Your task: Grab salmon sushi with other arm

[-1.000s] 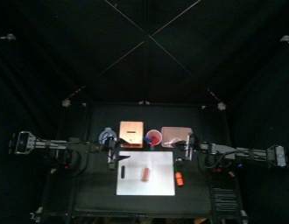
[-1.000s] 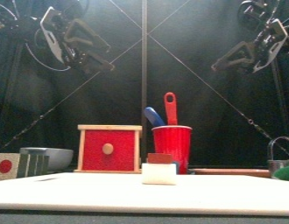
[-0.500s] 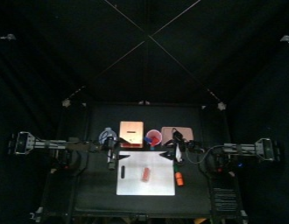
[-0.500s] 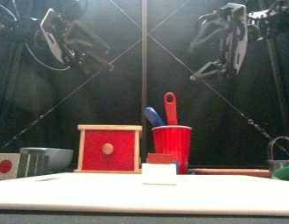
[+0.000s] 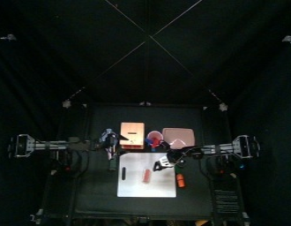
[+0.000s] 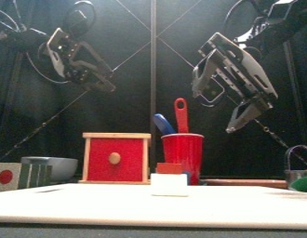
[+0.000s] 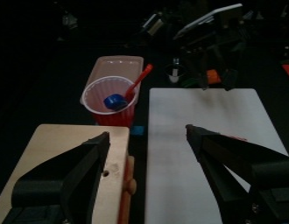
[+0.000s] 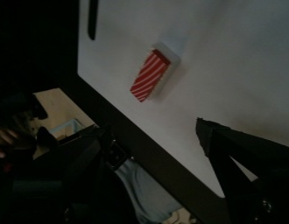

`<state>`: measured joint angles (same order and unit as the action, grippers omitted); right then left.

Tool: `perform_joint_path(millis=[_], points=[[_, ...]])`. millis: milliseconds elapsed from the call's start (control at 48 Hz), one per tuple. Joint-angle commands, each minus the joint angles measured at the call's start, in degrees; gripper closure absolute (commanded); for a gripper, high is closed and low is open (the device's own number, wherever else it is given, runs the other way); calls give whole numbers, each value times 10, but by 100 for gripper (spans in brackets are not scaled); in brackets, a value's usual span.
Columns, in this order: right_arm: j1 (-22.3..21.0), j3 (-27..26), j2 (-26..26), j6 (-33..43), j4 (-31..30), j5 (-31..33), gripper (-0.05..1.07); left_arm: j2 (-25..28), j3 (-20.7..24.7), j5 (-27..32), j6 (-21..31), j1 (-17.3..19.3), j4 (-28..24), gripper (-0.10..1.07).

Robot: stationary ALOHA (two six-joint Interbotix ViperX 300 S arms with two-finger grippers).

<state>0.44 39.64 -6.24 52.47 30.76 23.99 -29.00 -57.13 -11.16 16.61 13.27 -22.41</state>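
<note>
Sushi [image 8: 154,74] lies on the white mat [image 8: 229,79], lower middle of the top view, long axis up-down; right fingers [image 8: 147,179] hang wide above, nearer than the left ones [image 7: 147,162], also wide.

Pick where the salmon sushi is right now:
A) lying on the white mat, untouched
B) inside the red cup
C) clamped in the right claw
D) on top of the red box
A: the salmon sushi lies on the white mat, while the right claw hangs open above it, touching nothing.
</note>
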Motion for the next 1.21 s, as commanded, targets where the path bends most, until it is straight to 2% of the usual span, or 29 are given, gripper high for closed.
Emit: perform_joint_path(millis=[0,83,333,521,729,958,1083,1188], points=[[16,-36,9,70,-71,-1,0,-2,5,-3,-1,10,1,-3],[39,-72,41,184,-172,18,0,-1,4,-2,-1,17,0,-3],[89,-164,113,446,-372,95,0,-1,0,-3,-1,21,0,-3],[114,-204,134,552,-463,127,0,3,-2,-4,-1,26,0,-3],[120,-222,173,606,-477,149,0,3,-6,-3,0,26,2,-3],[117,-289,239,606,-465,162,0,3,-9,-8,-1,27,1,-3],[118,-316,261,606,-454,201,1,3,-8,-9,0,26,2,-3],[118,-327,267,602,-446,239,6,3,-10,-11,1,24,7,-3]])
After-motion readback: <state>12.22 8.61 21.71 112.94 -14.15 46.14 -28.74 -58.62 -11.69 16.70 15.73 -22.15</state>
